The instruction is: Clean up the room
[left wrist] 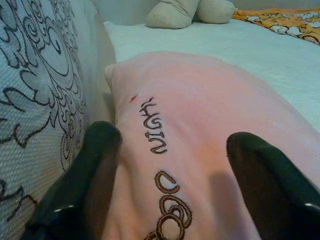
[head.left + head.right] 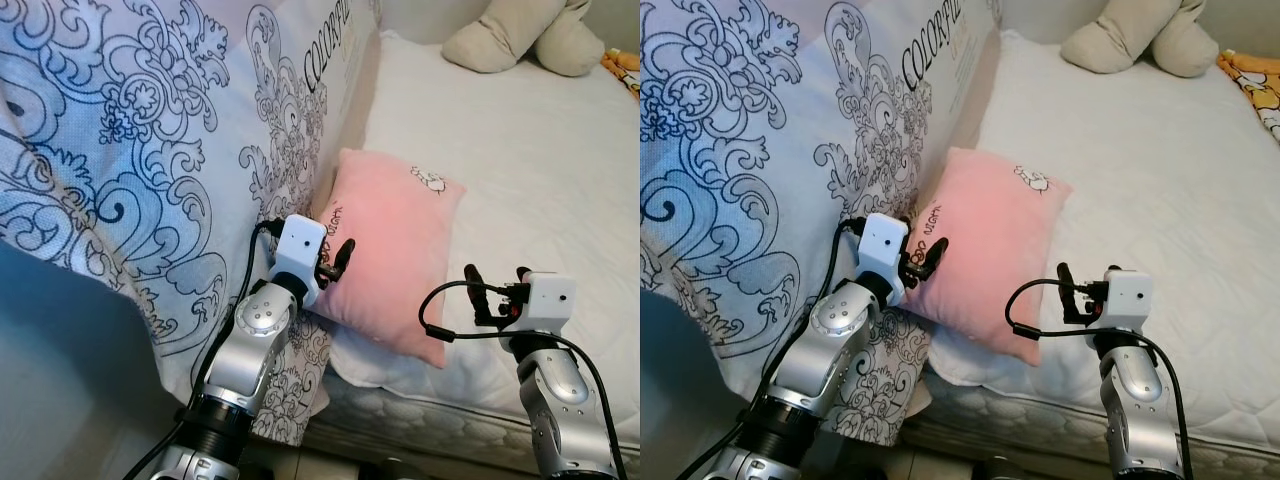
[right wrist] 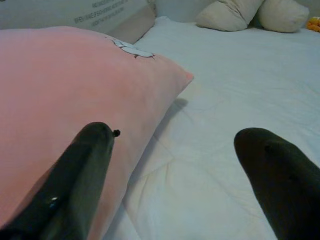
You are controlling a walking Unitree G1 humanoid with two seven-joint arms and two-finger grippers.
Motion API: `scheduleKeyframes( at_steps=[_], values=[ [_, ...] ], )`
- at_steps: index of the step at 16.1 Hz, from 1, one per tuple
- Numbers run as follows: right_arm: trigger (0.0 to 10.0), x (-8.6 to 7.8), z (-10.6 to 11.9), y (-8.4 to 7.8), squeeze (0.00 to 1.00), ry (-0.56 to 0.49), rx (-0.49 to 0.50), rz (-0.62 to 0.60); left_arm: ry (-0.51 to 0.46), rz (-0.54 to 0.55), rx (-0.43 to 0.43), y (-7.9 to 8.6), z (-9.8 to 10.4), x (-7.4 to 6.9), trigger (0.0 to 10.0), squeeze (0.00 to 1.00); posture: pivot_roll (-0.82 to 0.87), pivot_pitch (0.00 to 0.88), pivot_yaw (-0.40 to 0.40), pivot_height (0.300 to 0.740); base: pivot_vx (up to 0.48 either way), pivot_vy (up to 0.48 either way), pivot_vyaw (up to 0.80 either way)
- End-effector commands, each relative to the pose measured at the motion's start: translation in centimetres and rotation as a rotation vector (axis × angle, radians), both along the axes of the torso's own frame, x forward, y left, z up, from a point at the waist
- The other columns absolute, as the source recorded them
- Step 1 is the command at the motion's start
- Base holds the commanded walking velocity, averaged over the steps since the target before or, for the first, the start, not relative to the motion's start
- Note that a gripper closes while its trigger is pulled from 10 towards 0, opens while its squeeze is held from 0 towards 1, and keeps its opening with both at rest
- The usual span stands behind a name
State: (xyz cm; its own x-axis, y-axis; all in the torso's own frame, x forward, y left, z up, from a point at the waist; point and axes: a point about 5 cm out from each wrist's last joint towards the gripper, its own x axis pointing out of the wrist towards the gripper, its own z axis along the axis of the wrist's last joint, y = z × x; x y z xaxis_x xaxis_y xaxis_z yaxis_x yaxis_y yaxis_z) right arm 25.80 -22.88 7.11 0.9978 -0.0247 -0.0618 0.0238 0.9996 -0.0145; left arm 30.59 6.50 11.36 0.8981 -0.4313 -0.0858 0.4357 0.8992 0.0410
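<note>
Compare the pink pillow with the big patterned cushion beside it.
The pink pillow is plain pink with small stitched words and a little picture; the patterned cushion is pale with dark scrollwork all over. The pink pillow is far smaller. It lies on the bed, tilted against the patterned cushion, which stands up tall along the bed's side. Both look soft.
</note>
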Motion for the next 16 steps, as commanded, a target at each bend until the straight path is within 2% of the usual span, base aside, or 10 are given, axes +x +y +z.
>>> scheduleKeyframes(
  at_steps=[1, 10, 11, 12, 14, 15, 16],
  values=[
    [10.0, 0.2, 0.5, 0.0, 1.00, -0.017, -0.006, -0.004, -0.015, 0.028, 0.007, 0.7, 0.4, 0.3, 10.0, 1.00, -0.05, 0.000, -0.019, 0.740, 0.000, 0.000, 0.00],
    [10.0, 0.2, 0.5, 0.0, 1.00, -0.017, -0.006, -0.004, -0.015, 0.028, 0.007, 0.7, 0.4, 0.3, 10.0, 1.00, -0.05, 0.000, -0.019, 0.740, 0.000, 0.000, 0.00],
    [10.0, -0.7, 1.1, 0.5, 1.00, -0.020, -0.007, -0.011, -0.033, 0.019, 0.024, 1.1, 1.3, -0.7, 10.0, 1.00, -0.05, 0.000, -0.022, 0.740, 0.000, 0.000, 0.00],
    [10.0, -1.5, 2.3, 0.7, 1.00, -0.118, 0.019, -0.097, -0.081, 0.183, -0.046, 5.5, 0.5, -2.4, 10.0, 1.00, -0.02, 0.000, -0.045, 0.740, 0.000, 0.000, 0.00],
    [10.0, -1.0, 2.6, 0.8, 1.00, -0.146, 0.044, -0.139, -0.105, 0.254, -0.072, 7.2, 0.2, -2.6, 10.0, 1.00, -0.02, 0.000, -0.041, 0.740, 0.000, 0.000, 0.00],
    [10.0, -0.8, 2.7, 0.8, 0.00, -0.142, 0.059, -0.151, -0.109, 0.262, -0.072, 7.3, 0.4, -2.2, 10.0, 0.00, -0.02, 0.000, -0.038, 0.740, 0.000, 0.000, 0.00],
    [10.0, -0.7, 2.7, 0.9, 0.00, -0.142, 0.077, -0.159, -0.116, 0.273, -0.048, 7.6, 0.5, -2.0, 10.0, 0.00, -0.02, 0.000, -0.035, 0.740, 0.000, 0.000, 0.00]
  ],
)
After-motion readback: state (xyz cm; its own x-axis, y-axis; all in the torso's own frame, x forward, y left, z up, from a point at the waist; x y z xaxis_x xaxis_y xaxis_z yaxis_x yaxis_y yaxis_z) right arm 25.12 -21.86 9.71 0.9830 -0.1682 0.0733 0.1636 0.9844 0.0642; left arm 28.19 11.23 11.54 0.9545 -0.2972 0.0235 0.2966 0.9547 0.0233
